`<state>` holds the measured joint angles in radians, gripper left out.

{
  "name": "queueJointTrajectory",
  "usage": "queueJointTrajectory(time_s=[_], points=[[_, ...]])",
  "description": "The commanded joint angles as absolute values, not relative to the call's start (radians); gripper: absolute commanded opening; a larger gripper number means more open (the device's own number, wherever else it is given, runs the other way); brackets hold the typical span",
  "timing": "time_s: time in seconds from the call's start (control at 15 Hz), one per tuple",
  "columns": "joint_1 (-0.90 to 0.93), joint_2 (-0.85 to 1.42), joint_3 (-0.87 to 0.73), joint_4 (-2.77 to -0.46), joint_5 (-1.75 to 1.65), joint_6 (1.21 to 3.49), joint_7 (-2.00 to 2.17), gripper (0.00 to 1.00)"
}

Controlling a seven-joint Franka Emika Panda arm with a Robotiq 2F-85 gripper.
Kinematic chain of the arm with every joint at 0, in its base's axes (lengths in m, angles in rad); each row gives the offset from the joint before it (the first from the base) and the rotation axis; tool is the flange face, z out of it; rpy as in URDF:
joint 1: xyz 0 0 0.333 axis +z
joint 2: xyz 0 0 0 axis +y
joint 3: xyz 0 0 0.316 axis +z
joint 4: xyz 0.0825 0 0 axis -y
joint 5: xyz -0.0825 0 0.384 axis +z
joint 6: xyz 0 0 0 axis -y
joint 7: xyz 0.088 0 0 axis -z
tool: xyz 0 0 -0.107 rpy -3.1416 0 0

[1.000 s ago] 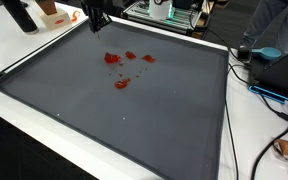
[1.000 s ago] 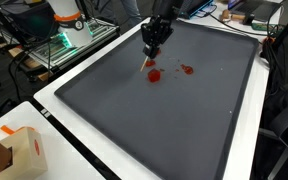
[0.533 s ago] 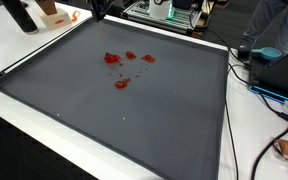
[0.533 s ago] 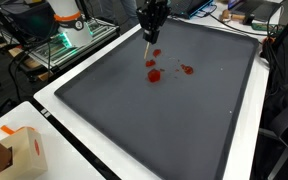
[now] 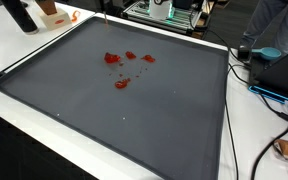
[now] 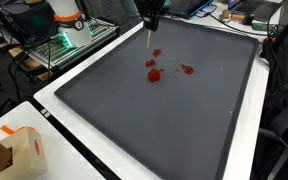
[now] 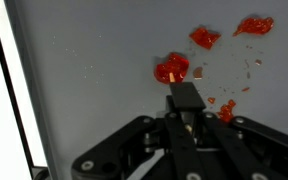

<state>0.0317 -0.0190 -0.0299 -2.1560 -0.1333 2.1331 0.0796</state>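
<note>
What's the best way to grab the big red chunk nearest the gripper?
Probably straight down from above: the red chunk lies low on the flat mat, so no side offers room. Pinch across its narrower width, clear of the crumbs beside it. The gripper holds a thin stick now, though.

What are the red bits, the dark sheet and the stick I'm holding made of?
Red bits: glossy, ragged, with flecks; perhaps jelly or soft plastic. Dark sheet: matte grey, no glare; likely rubber or plastic. Stick in the gripper: thin, tan; maybe wood, unclear.
</note>
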Motion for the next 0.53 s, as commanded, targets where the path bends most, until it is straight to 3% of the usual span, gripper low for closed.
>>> queueJointTrajectory(time_s=[0.0,0.27,0.33,0.47], points=[[0.019,-0.074,-0.020,-2.214,-0.091,2.170,0.032,0.03],[0.022,-0.090,-0.015,-2.232,-0.099,2.188,0.022,0.03],[0.020,-0.055,-0.012,-2.185,-0.120,2.156,0.050,0.13],[0.021,-0.060,-0.010,-2.191,-0.120,2.163,0.048,0.13]])
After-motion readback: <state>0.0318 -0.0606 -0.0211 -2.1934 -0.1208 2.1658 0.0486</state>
